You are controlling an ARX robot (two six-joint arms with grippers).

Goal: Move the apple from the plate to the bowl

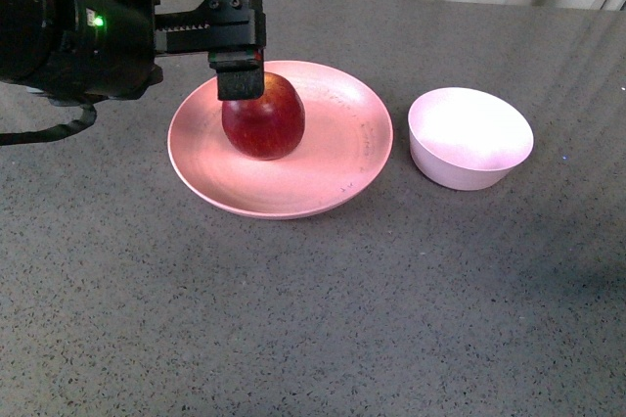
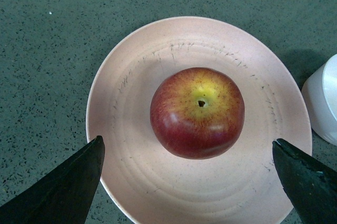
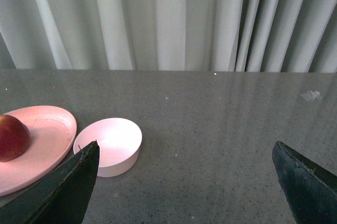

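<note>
Dark-red and glossy, the apple (image 1: 263, 118) sits near the middle of the plate (image 1: 333, 167), stem dimple up. The bowl (image 1: 460, 172) stands empty just right of the plate, not touching it. The left gripper (image 2: 187, 140) hangs over the apple with its jaws spread wide and nothing between them. In the left wrist view its two dark tips flank the fruit with room to spare on each side. From the front, one pad overlaps the apple's far top edge — whether it touches I cannot tell. The right gripper (image 3: 185, 144) is also wide and empty, over the bare table (image 1: 293, 339) to the right of the bowl.

The step in hand looks like the descent to grasp. To do it well:

- Keep the apple centred between the tips and lower straight down until the pads are level with its widest girth. A grip high on a round, slick skin is likely to squeeze it out.
- Stop short of the plate, so that the tips neither scrape it nor tip its rim.
- Close gently and evenly.
- Lift well clear of the bowl's rim before carrying right.
- The bowl is only a little wider than the apple — so release low and centred.
</note>
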